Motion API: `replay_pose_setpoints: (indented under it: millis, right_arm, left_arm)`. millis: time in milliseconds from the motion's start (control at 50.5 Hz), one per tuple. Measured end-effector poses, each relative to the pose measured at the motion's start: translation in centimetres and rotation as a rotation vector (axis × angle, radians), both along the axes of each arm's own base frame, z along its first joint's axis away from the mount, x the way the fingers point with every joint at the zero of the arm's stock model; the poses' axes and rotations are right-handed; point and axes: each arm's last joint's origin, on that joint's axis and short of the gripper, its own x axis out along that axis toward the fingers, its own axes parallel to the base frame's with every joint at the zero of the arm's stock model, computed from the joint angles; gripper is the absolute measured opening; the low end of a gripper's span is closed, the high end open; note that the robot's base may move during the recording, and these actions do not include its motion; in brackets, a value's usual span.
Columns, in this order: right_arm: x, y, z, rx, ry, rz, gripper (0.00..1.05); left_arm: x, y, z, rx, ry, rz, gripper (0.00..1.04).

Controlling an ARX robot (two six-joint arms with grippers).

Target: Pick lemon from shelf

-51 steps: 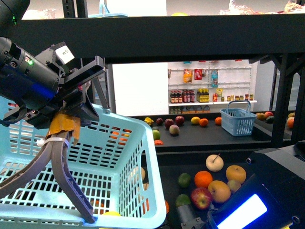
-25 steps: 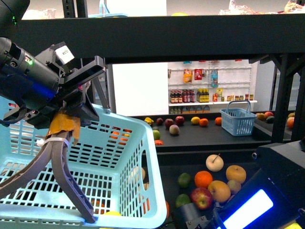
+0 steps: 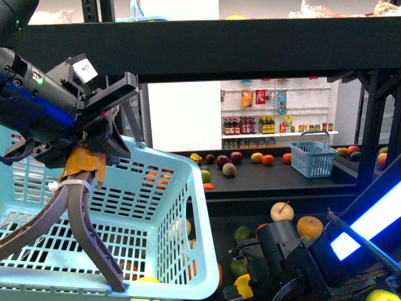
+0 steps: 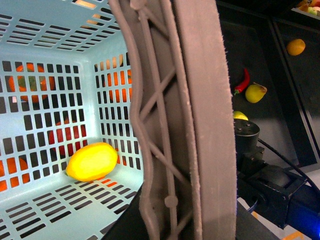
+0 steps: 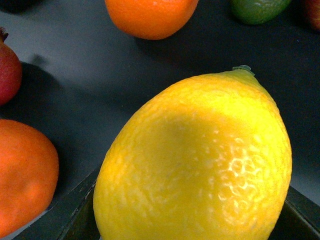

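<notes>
My right gripper (image 5: 192, 222) is shut on a yellow lemon (image 5: 200, 160), which fills the right wrist view above the shelf's dark tier (image 5: 75, 85). In the front view the lemon (image 3: 243, 286) shows at the bottom, just right of the light blue basket (image 3: 169, 207), at the tip of my right gripper (image 3: 249, 282). My left gripper (image 3: 84, 164) is shut on the basket's grey handle (image 3: 78, 219) and holds it up at the left. Another yellow lemon (image 4: 92, 161) lies inside the basket (image 4: 50, 75). The shelf's thick black front edge (image 3: 250, 47) spans the top.
Loose fruit lies on the lower tier: a pale apple (image 3: 282, 212), a yellow-orange fruit (image 3: 310, 226), oranges (image 5: 150, 15) and a lime (image 5: 257, 7) near the lemon. A small blue basket (image 3: 313, 157) stands further back. White wall shelves of bottles (image 3: 269, 119) are behind.
My right arm has lifted up over the fruit, and the lemon now shows at the bottom of the front view. The left arm and basket have not moved.
</notes>
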Motion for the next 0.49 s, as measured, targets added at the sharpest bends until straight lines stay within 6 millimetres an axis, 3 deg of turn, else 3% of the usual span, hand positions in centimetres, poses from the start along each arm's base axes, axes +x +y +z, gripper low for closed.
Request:
replay_pose_setpoints:
  millis: [218, 495]
  right_arm:
    - [-0.4, -1.8, 1.6, 0.019, -0.009, -0.034, 0.73]
    - [0.3, -5.3, 7.1, 0.04, -0.113, -0.104, 0.73]
  left_arm:
    - [0.0, 0.0, 0.0, 0.0, 0.0, 0.0, 0.17]
    - [0.0, 0.0, 0.0, 0.0, 0.0, 0.0, 0.17]
